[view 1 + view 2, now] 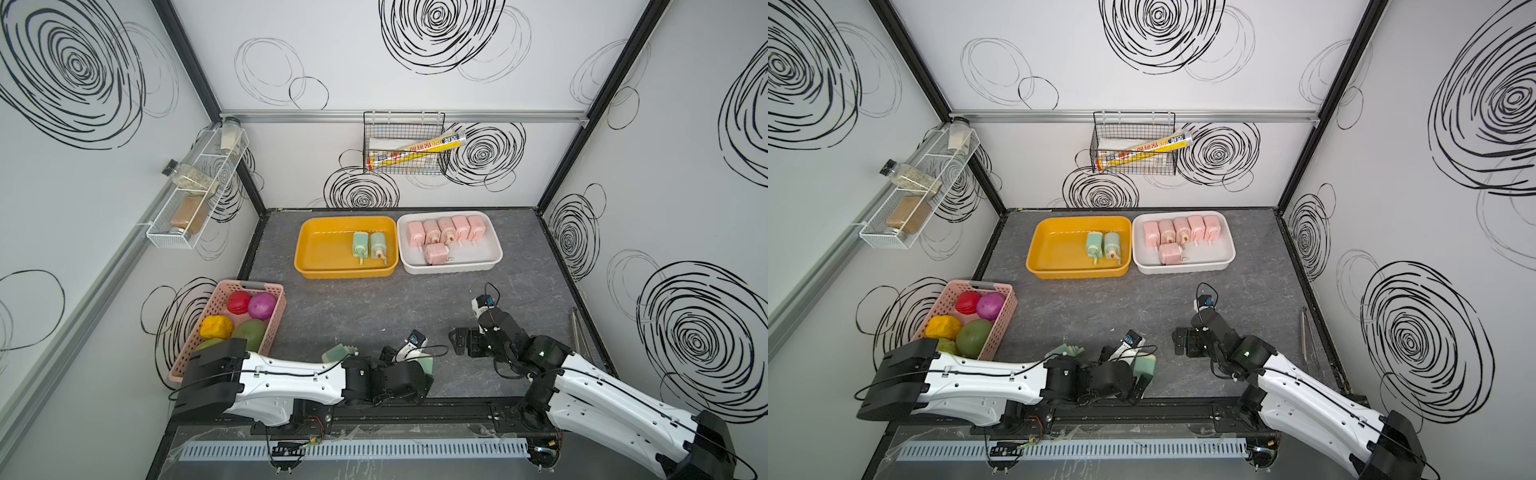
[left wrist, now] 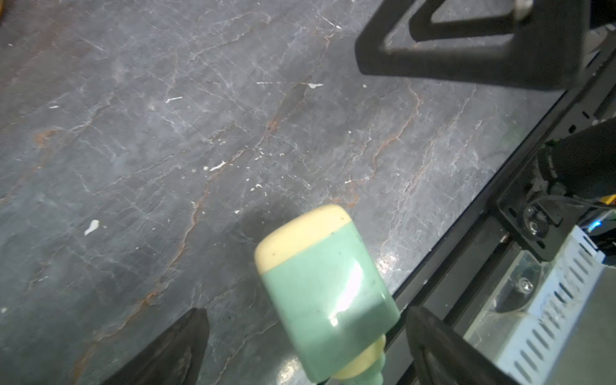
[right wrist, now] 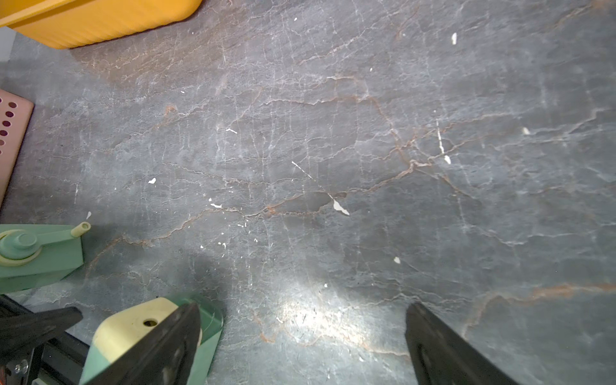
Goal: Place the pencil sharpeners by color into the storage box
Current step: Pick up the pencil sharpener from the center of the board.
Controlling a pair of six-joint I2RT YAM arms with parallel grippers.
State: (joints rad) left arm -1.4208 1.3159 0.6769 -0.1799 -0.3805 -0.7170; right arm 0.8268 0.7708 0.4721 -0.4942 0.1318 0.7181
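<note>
While left tool (image 2: 306,311) gapes, green sharpener (image 2: 320,283) lies between jaws (ungripped).

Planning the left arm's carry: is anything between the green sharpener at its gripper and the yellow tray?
Nothing visible. Only bare table lies between the green sharpener, straddled by the open left gripper, and the yellow tray; the second loose sharpener sits aside.

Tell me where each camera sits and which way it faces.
Both top views: high above the near edge, looking down on the table, yellow tray, white tray, left arm and right arm.
Left wrist: faces the table; left gripper open around a green sharpener.
Right wrist: faces the table; right gripper open, empty.
Shared: both wrist views show that sharpener.
</note>
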